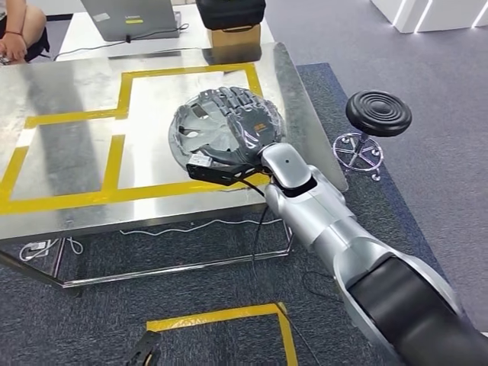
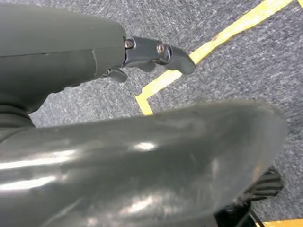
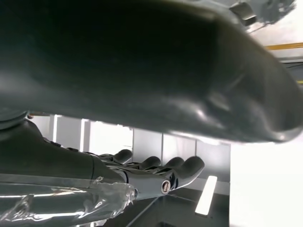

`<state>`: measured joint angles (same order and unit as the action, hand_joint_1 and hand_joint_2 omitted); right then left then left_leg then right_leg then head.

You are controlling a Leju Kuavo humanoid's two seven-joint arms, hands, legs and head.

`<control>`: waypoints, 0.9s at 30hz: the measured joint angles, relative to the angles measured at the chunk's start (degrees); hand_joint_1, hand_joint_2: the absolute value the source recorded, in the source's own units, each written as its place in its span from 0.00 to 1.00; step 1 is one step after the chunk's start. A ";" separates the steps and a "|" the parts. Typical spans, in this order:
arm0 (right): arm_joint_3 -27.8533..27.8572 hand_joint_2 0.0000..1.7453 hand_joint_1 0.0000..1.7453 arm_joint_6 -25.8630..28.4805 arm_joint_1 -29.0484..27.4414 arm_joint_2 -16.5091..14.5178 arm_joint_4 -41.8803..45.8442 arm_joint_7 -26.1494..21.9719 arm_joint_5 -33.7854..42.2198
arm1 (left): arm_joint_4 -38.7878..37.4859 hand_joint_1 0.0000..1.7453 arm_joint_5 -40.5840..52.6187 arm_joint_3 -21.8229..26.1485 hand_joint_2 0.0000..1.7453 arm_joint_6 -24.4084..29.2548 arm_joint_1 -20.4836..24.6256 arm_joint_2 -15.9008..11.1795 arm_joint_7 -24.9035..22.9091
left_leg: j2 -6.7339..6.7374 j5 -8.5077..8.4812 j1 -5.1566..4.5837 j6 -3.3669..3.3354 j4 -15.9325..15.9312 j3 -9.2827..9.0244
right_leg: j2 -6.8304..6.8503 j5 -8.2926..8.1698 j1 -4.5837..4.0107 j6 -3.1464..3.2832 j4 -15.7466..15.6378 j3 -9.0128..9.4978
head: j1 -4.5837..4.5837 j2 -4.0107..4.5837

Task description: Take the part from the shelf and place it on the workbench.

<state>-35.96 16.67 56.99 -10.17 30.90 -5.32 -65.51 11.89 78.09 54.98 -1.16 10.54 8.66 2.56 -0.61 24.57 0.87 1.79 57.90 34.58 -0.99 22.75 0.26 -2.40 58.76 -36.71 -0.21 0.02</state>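
Note:
The part (image 1: 216, 133) is a round grey disc wrapped in clear plastic. It lies on the metal workbench (image 1: 69, 160) inside the yellow-taped area near the right edge. My right hand (image 1: 247, 114) rests palm down on top of it, fingers stretched flat toward the far rim. In the right wrist view the fingers (image 3: 168, 172) stick out past the clear plastic wrapped round the hand, and the thumb (image 3: 178, 71) stands apart from both with a gap between. My left hand (image 2: 107, 94) hangs over the grey carpet with nothing in it, its fingers (image 2: 157, 52) loosely extended.
A black round stool (image 1: 378, 113) stands right of the workbench. A laptop (image 1: 132, 17), a cardboard box (image 1: 233, 35) and a black case (image 1: 230, 11) sit behind it. A person (image 1: 17, 30) sits at the back left. Yellow tape (image 1: 230, 314) marks the carpet below.

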 joint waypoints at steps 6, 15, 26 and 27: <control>0.03 0.00 0.00 0.24 -0.07 0.62 -0.38 -0.05 0.34 | 0.00 0.00 0.11 0.01 0.00 0.00 -0.06 0.02 -0.09 | 0.09 -0.93 0.06 -1.89 -0.04 0.81 | 0.44 6.49 0.22 -1.39 10.67 -4.74 | 0.52 0.01; 0.04 0.00 0.00 0.48 0.10 1.07 -0.80 -0.07 0.44 | 0.00 0.00 0.44 0.01 0.00 0.00 -0.07 0.11 -0.13 | 0.17 -2.20 -0.53 -1.12 0.00 1.80 | 0.48 2.81 -0.51 0.21 0.12 2.98 | 0.50 0.00; 0.07 0.00 0.00 0.85 -0.21 1.29 -1.21 -0.25 0.57 | 0.00 0.00 0.54 -0.01 0.00 0.00 -0.08 0.12 -0.15 | 0.26 3.68 0.07 1.51 10.67 4.74 | 0.56 -0.19 0.26 1.27 -0.56 0.54 | 0.37 0.00; 0.08 0.00 0.00 0.87 -0.13 1.30 -1.24 -0.25 0.59 | 0.00 0.00 0.55 -0.01 0.00 -0.01 0.00 0.15 -0.15 | 0.27 2.31 0.19 1.74 6.73 2.37 | 0.53 -0.31 0.30 0.96 -0.41 0.28 | 0.33 0.00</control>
<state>-35.88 17.54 56.86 -8.87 29.67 -5.57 -64.92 11.89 78.65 54.97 -1.16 10.54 8.80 2.40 -0.34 26.88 1.06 3.53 64.63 36.95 -0.46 22.45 0.55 -1.44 58.35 -36.43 0.12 0.02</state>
